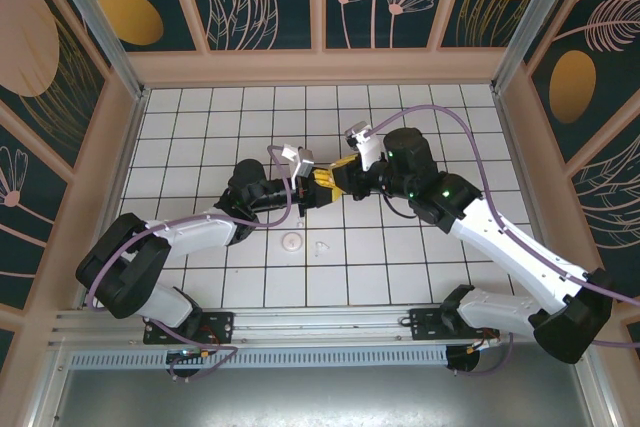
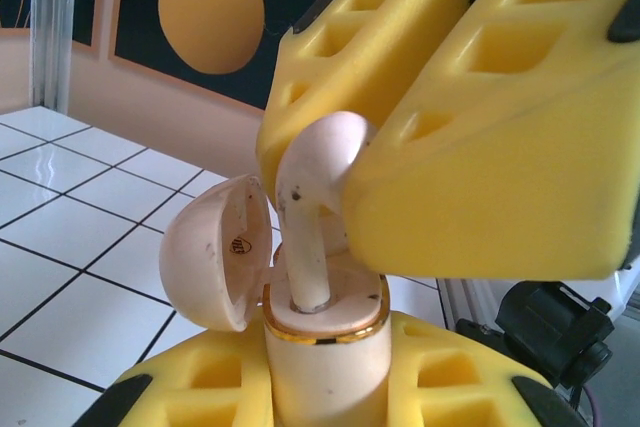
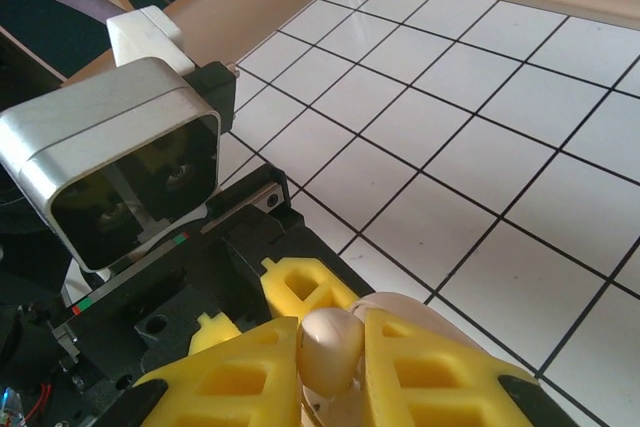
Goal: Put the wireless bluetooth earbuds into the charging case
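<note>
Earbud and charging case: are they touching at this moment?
Touching. The left wrist view shows the earbud with its stem standing down inside the gold-rimmed socket of the open charging case, no gap around its base.

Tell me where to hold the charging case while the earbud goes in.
Grip the charging case by its rounded lower body, from both sides below the gold rim. Its lid hangs open sideways and the earbud goes in at the top, so both must stay free.
</note>
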